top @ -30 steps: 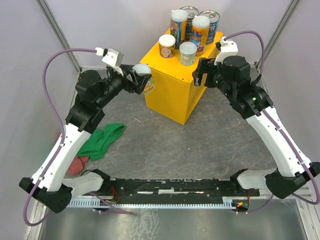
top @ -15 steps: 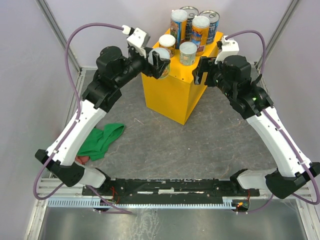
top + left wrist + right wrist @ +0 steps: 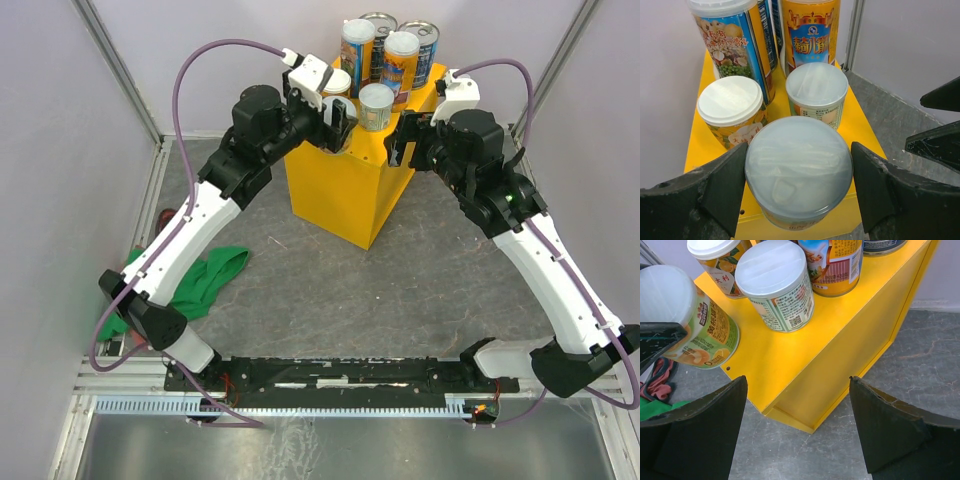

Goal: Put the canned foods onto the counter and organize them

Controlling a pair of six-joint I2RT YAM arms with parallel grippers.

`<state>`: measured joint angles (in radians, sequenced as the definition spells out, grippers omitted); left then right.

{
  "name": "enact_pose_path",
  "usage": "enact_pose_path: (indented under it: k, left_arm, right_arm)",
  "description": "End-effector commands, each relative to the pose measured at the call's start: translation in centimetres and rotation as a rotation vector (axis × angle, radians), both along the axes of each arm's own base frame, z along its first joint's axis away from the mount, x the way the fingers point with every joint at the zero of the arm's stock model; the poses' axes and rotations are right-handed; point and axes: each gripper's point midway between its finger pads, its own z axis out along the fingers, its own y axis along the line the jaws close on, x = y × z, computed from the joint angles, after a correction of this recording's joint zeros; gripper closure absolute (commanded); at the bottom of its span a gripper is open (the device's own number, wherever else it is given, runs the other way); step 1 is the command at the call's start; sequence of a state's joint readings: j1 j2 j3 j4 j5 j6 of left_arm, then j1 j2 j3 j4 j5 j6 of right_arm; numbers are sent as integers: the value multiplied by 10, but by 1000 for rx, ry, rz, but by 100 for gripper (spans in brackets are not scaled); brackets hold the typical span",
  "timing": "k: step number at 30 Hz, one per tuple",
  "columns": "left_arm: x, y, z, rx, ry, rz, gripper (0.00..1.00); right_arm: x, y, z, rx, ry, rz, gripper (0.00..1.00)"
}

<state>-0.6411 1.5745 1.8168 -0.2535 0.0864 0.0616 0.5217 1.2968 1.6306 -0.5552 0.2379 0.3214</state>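
The counter [image 3: 345, 185] is a yellow box with several cans on its top. Two tall slim cans [image 3: 357, 45] [image 3: 400, 60] and two wide blue ones [image 3: 425, 38] stand at the back. Two small pale-lidded cans [image 3: 730, 112] [image 3: 816, 92] stand in front of them. My left gripper [image 3: 799, 167] is shut on a third small can [image 3: 799, 175] over the counter's near-left corner [image 3: 740, 367]. I cannot tell whether that can touches the top. My right gripper [image 3: 797, 405] stands open and empty beside the counter's right side, above the floor.
A green cloth [image 3: 205, 280] lies on the grey stone-patterned floor left of the counter, with a reddish cloth [image 3: 660, 380] by it. Pale walls and metal posts [image 3: 120, 70] close in the back and sides. The arm bases sit on a black rail [image 3: 330, 375].
The left arm swung right and toward the back, carrying the small can from beside the counter's left face over its top corner. The right arm stayed where it was.
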Motion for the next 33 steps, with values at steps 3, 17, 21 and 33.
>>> enact_pose_path:
  k: [3, 17, 21, 33]
  left_arm:
    - [-4, 7, 84, -111, -250, 23, 97]
    - [14, 1, 75, -126, -240, 58, 97]
    - [17, 3, 73, -134, -239, 73, 97]
    - [26, 2, 58, -176, -187, 82, 93]
  right_arm:
    - [-3, -3, 35, 52, -91, -10, 10]
    - [0, -2, 33, 46, -88, -8, 10]
    - [0, -3, 33, 42, -90, -11, 10]
    - [1, -1, 32, 36, -88, -5, 9]
